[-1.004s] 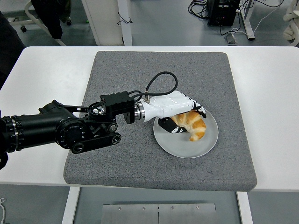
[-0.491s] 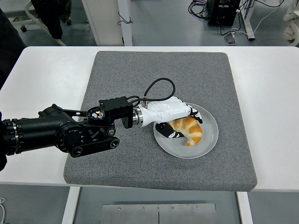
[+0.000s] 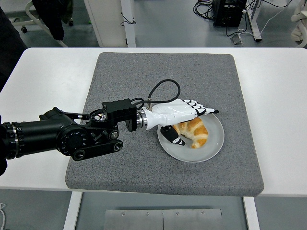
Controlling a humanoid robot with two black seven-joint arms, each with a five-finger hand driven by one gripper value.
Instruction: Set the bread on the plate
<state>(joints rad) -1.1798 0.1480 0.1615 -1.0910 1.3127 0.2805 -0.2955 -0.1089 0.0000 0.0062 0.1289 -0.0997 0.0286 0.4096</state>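
1. Since half a second ago, the left hand (image 3: 184,125) has been opening: the fingers (image 3: 204,109), then curled over the croissant, are now stretching out flat above it, and the thumb (image 3: 172,136) is pointing down at the plate beside the pastry. Croissant itself is sitting about where it was.
2. Croissant (image 3: 195,132) is lying on the grey plate (image 3: 213,143), near the centre, fully inside the rim. Plate is resting on the grey mat (image 3: 144,76) on the white desk (image 3: 43,76).
3. Left hand is spread and holding nothing; whether the thumb is touching the croissant cannot be told. Right arm is not showing.
4. Handling judgement: croissant is looking light, soft and flaky, so easy to crush. Any regrasp should be taking the thick middle gently, not the thin curved tips.
5. Task is appearing essentially done; withdrawal should be going upward, avoiding dragging the pastry.
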